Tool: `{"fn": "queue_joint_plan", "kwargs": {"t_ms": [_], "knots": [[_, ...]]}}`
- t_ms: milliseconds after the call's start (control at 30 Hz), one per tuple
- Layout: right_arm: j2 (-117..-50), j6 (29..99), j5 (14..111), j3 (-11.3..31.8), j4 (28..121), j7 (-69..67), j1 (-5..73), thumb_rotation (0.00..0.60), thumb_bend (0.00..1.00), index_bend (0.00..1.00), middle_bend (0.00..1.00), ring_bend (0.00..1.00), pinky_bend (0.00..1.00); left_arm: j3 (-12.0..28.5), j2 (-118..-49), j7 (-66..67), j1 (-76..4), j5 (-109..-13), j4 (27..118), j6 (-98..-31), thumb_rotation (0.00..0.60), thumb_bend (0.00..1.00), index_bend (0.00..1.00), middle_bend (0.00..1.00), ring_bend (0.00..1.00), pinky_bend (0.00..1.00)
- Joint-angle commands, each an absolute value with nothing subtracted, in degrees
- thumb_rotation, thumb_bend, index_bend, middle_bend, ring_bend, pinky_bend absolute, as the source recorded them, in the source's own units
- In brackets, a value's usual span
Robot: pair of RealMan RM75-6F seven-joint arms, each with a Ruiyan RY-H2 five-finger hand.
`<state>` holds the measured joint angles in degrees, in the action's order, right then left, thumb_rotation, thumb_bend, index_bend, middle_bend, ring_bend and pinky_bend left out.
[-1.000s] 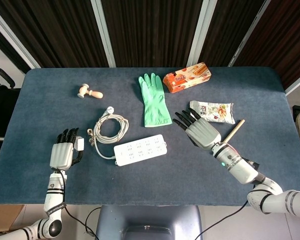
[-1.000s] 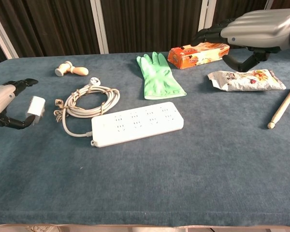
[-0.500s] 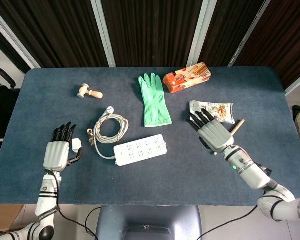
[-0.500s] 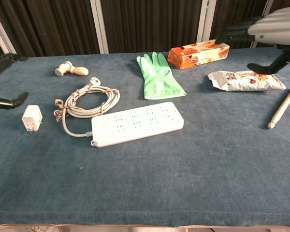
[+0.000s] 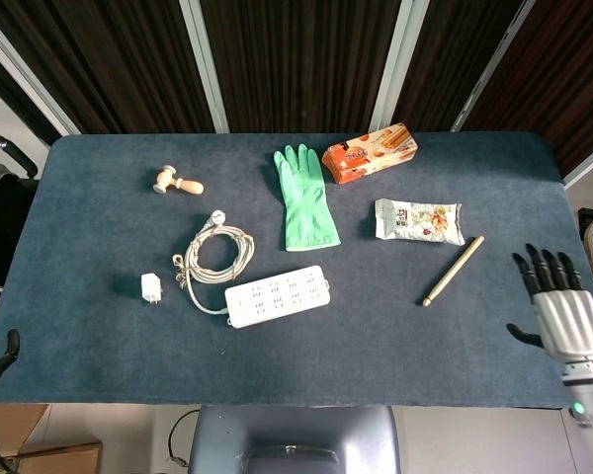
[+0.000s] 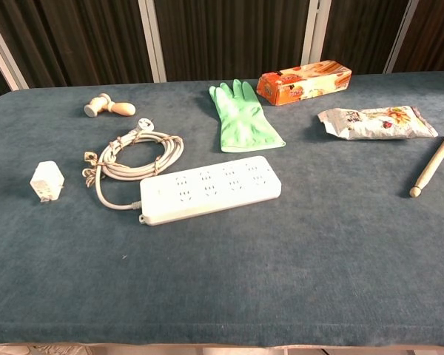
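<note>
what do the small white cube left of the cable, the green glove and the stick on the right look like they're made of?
White adapter cube: probably hard plastic, smooth and faintly glossy, with crisp moulded edges.
Green glove: looks like rubber or latex, matte, lying limp and flat on the cloth.
Stick: appears to be bare wood, pale tan, unpainted, with a rounded end.

Bare bench [image 6: 229, 281] along near edge, power strip [image 6: 211, 190] and coiled cable [image 6: 133, 159] block centre-left, wooden stick [image 6: 434, 164] obstructs right side
</note>
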<state>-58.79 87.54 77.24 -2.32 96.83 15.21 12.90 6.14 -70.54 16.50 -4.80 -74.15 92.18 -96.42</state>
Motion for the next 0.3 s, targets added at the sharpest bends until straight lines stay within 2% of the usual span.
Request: {"fn": "queue_joint_plan", "kwargs": {"t_ms": [33,133,300], "knots": [[-61.4,95.0,75.1,-2.8,93.2,9.7,4.7,0.6,0.21,0.0,0.0,0.0,0.0,4.2,-69.9,13.0,-2.7,-74.7,90.6,-96.1,0.6,0.41,0.0,0.0,0.0,0.07],[-61.6,96.7,76.3,-2.1,91.9,9.0,3.5,0.6,0.21,0.0,0.0,0.0,0.0,3.2,-68.8,12.9,-2.7,-76.1,91.0,-94.7,0.6,0.41,0.0,0.0,0.0,0.08],[-61.6,95.4,77.7,-1.9,91.6,9.2,2.9,0.6,0.21,0.0,0.0,0.0,0.0,1.8,-68.5,13.9,-2.4,-78.8,92.1,-94.1,0.6,0.41,0.0,0.0,0.0,0.08]]}}
